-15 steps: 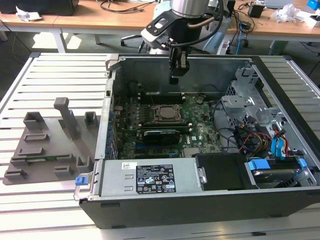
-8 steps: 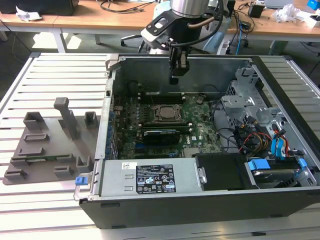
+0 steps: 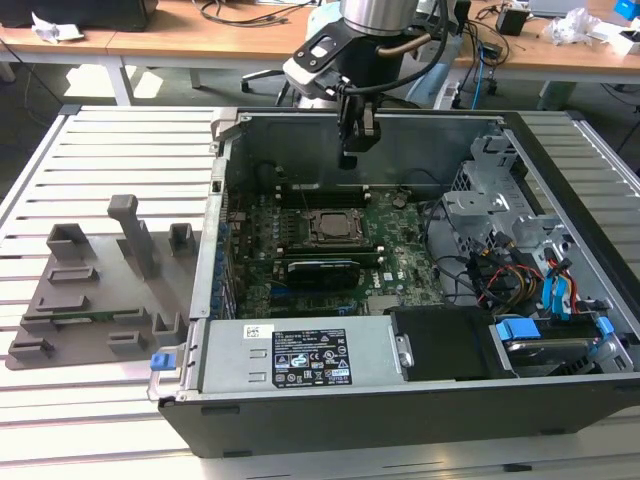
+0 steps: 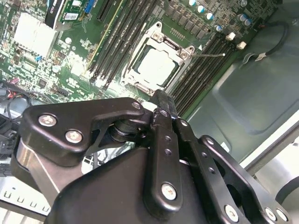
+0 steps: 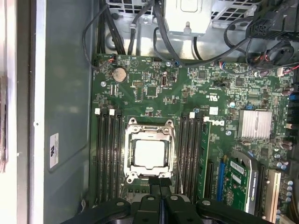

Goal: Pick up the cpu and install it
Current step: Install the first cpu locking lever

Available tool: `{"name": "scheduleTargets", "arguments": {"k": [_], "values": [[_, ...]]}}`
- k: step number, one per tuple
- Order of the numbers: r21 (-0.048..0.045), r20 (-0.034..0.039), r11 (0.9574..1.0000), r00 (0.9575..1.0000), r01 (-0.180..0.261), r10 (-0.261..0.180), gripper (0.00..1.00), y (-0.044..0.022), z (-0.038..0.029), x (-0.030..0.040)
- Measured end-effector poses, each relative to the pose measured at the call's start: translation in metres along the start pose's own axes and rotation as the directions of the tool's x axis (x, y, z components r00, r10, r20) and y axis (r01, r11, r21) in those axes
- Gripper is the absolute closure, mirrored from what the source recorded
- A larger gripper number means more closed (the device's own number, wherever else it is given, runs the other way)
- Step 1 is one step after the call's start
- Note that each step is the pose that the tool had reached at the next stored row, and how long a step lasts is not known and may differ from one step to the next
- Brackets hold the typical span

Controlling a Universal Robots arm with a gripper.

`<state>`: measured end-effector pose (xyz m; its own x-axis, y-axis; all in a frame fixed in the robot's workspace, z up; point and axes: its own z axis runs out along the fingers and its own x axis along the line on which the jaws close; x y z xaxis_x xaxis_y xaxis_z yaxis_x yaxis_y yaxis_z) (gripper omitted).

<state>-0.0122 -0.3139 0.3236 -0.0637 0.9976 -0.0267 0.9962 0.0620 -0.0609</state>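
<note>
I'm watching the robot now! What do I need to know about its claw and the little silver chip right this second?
Gripper: shut and holding nothing. It hangs above the motherboard inside the open computer case.
Cpu: lies flat in the socket frame on the board, apart from the gripper. It shows in both wrist views.
Done: the cpu is seated in the socket, with nothing gripping it.
Left: the thin metal lever runs beside the socket. I cannot tell whether it is locked down, so check that.
</note>
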Motion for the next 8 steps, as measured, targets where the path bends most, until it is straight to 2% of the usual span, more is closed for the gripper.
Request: {"name": "scheduleTargets", "arguments": {"k": [8], "values": [[-0.0017,0.0044,0.9975,0.9975,0.070,-0.070,0.89,0.0000,0.0000,0.0000]]}}
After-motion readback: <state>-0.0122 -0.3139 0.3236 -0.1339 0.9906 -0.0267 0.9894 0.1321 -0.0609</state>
